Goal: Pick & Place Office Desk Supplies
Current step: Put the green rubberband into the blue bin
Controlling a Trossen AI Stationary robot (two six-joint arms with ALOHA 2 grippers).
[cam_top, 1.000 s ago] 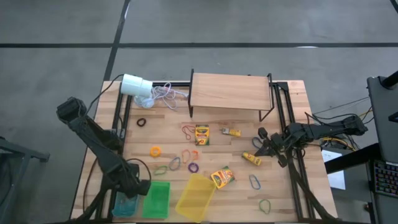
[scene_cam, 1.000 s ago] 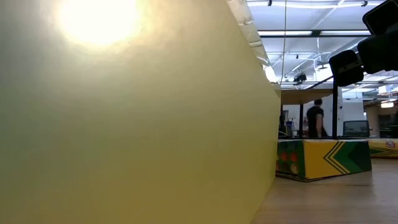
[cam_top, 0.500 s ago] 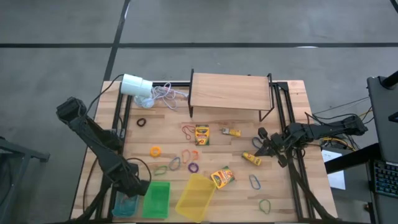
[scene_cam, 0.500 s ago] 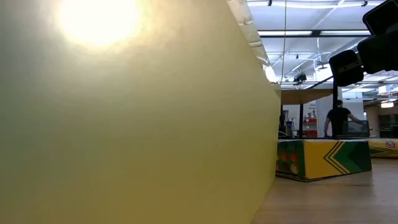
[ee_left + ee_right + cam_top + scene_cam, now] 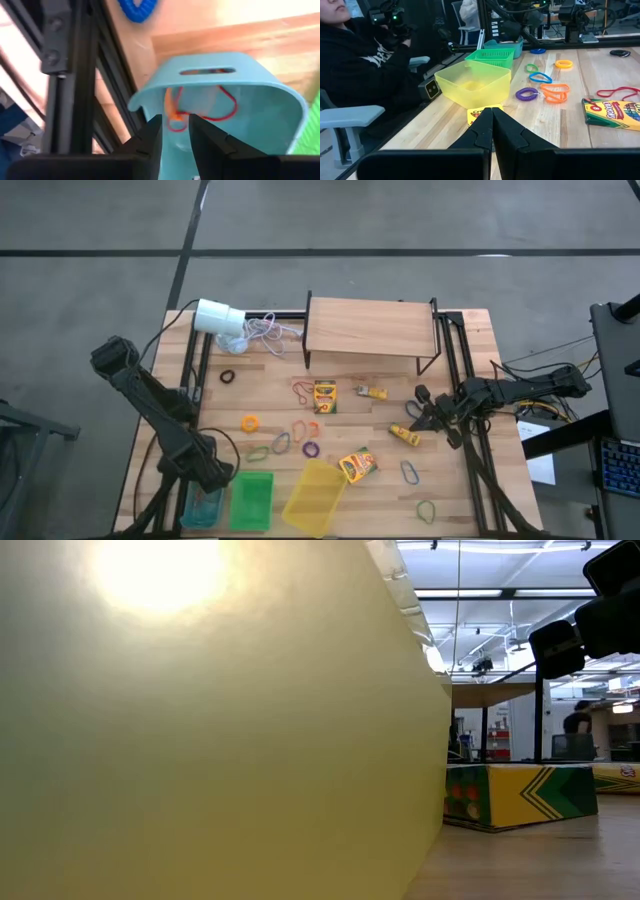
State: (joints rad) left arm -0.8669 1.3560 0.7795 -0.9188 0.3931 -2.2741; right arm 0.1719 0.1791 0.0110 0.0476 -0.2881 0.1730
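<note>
My left gripper [image 5: 208, 484] hangs over the light blue bin [image 5: 203, 508] at the table's near left, pointing steeply down, part open and holding nothing. A thin red band [image 5: 227, 107] shows inside the bin [image 5: 280, 105]. Loose bands, among them orange [image 5: 249, 422], purple [image 5: 311, 448] and blue [image 5: 410, 471], lie on the table with two crayon boxes [image 5: 325, 396] [image 5: 357, 465] and yellow packets [image 5: 405, 434]. My right gripper [image 5: 425, 412] waits shut and level at the table's right, touching nothing. My left gripper [image 5: 175, 125] has nothing pinched between its two fingertips, coming from above. An orange band shows in the blue bin. Whether it touches the bin's floor cannot be told.
A green bin [image 5: 252, 500] and a yellow bin [image 5: 315, 497] stand beside the blue one at the near edge. A wooden shelf [image 5: 370, 327] stands at the back, with a white cylinder [image 5: 218, 316] and its cord at the back left. The yellow bin's wall [image 5: 200, 740] fills most of the low view.
My left gripper has tipped a little over the blue bin, its fingers still part open. In the room behind the table a person has walked off to the right.
</note>
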